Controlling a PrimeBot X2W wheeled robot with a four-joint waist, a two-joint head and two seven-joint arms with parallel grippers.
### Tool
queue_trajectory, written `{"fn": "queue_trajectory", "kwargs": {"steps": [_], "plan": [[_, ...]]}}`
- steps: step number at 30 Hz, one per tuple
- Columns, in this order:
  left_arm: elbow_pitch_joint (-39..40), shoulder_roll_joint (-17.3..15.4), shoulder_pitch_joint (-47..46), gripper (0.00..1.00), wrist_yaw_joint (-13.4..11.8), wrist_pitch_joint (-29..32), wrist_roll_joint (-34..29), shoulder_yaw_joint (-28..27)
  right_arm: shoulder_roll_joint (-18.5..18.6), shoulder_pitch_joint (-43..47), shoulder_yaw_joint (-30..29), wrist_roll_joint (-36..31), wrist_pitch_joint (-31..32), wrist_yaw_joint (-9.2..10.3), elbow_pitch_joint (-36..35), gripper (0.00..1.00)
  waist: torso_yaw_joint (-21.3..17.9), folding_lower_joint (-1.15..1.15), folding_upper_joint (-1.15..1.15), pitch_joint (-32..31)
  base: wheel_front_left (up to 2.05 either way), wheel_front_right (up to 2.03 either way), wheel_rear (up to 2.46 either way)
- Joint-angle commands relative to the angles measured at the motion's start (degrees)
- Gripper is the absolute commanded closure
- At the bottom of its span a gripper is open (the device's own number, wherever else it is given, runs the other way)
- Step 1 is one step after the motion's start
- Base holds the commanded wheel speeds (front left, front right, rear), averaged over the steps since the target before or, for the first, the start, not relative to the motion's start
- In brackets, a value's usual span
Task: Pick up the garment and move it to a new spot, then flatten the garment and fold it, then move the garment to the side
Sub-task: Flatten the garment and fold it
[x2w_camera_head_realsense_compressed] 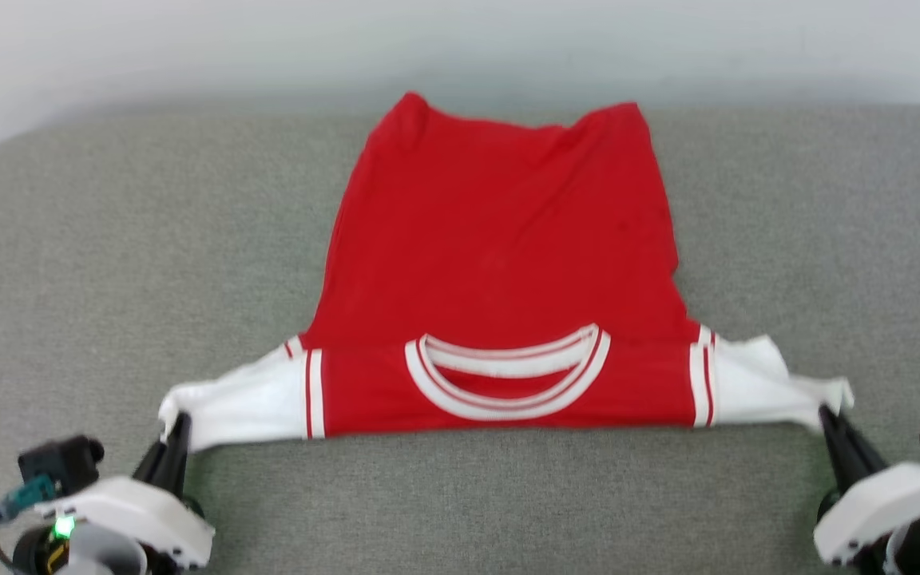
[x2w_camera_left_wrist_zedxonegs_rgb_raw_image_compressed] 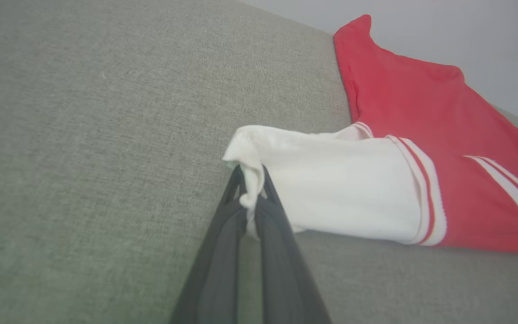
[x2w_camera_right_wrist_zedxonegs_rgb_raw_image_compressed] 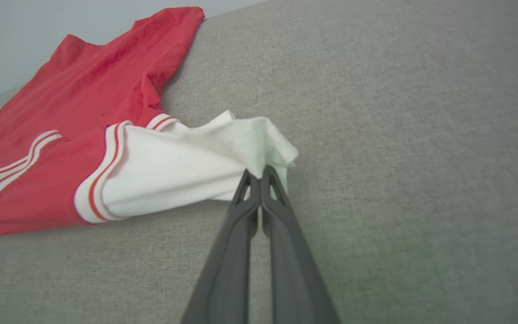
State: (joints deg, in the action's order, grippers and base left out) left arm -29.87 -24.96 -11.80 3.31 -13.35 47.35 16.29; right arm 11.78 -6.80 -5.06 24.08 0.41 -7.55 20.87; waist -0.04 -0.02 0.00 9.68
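- Two grippers are holding the red jersey [x2w_camera_head_realsense_compressed: 500, 239], one at each white sleeve, and it lies spread on a grey woven-fabric surface [x2w_camera_head_realsense_compressed: 69, 255].
- The left gripper [x2w_camera_head_realsense_compressed: 176, 427] has its two dark fingers pressed together on the very tip of the left sleeve [x2w_camera_head_realsense_compressed: 244, 399]. In the left wrist view a small fold of white cloth is bunched between the fingertips [x2w_camera_left_wrist_zedxonegs_rgb_raw_image_compressed: 265, 180].
- The right gripper [x2w_camera_head_realsense_compressed: 827, 419] is clamped the same way on the tip of the right sleeve [x2w_camera_head_realsense_compressed: 763, 383]. In the right wrist view its fingers meet with the crumpled white corner caught between them.
- Both sleeves are drawn outward, so the jersey's near edge runs in an almost straight line from one gripper to the other.
- The striped neckline [x2w_camera_head_realsense_compressed: 508, 375], white with thin red lines, sits on the side nearest the robot, midway between the sleeves.
- Matching white-and-red bands mark where each sleeve joins the red body.
- The red body narrows away from the robot toward the far edge of the surface, close to a pale wall [x2w_camera_head_realsense_compressed: 460, 40]. Its hem dips in the middle between two raised corners.
- The cloth lies mostly flat, with soft creases along the right side.
- A small green light [x2w_camera_head_realsense_compressed: 65, 527] glows on the left wrist housing.
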Motion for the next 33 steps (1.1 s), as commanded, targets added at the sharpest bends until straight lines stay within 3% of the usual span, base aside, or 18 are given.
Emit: {"fn": "queue_trajectory", "kwargs": {"steps": [1,9,17,20,21,23,24,30,33], "plan": [[0.35,-0.71,1.24,1.0,-0.6,0.06,0.24,-0.33,-0.5,1.63,-0.73,-0.47,0.34,0.12,-0.57,1.0,0.42,0.02,0.0,-2.08,0.0,0.0,0.0],[6.5,-0.89,12.26,1.0,-4.43,2.86,1.21,0.67,-5.98,14.07,-5.26,-3.17,4.67,0.12,-8.04,1.0,0.75,0.02,0.0,-6.78,0.0,0.0,0.0],[10.13,-0.79,17.55,1.0,-8.7,4.36,0.56,1.35,-8.26,20.75,-6.18,-6.01,7.53,0.11,-11.17,1.0,1.3,0.02,0.0,-8.04,0.0,0.0,0.0],[11.36,-0.51,17.6,1.0,-10.16,4.28,0.02,1.54,-8.58,20.38,-6.14,-6.27,7.51,0.11,-10.79,0.72,1.72,0.02,0.0,-8.31,0.0,0.0,0.0],[11.93,-0.3,17.4,1.0,-10.43,4.25,-0.12,1.77,-8.64,19.91,-6.08,-6.49,7.36,0.12,-10.61,0.68,1.96,0.02,0.0,-8.31,0.0,0.0,0.0],[12.97,-0.35,16.77,1.0,-10.73,4.22,-0.69,2.23,-8.71,18.6,-5.64,-5.78,7.27,0.11,-10.68,0.41,2.43,0.02,0.0,-8.16,0.0,0.0,0.0],[13.62,-0.34,16.27,1.0,-10.83,4.01,-0.95,2.31,-8.66,17.71,-5.62,-6.0,6.99,0.1,-10.87,0.0,2.78,0.02,0.0,-7.93,0.0,0.0,0.0],[16.91,-0.06,13.97,1.0,-11.38,2.48,-2.68,2.73,-7.27,11.94,-6.4,-5.13,6.8,0.09,-10.29,0.0,5.25,0.02,0.0,-6.02,0.0,0.0,0.0],[20.24,0.53,10.91,1.0,-11.65,0.91,-4.34,2.55,-4.37,1.61,-8.48,-3.17,8.49,0.09,-6.83,0.0,7.61,0.02,0.0,-1.66,0.0,0.0,0.0]]}}
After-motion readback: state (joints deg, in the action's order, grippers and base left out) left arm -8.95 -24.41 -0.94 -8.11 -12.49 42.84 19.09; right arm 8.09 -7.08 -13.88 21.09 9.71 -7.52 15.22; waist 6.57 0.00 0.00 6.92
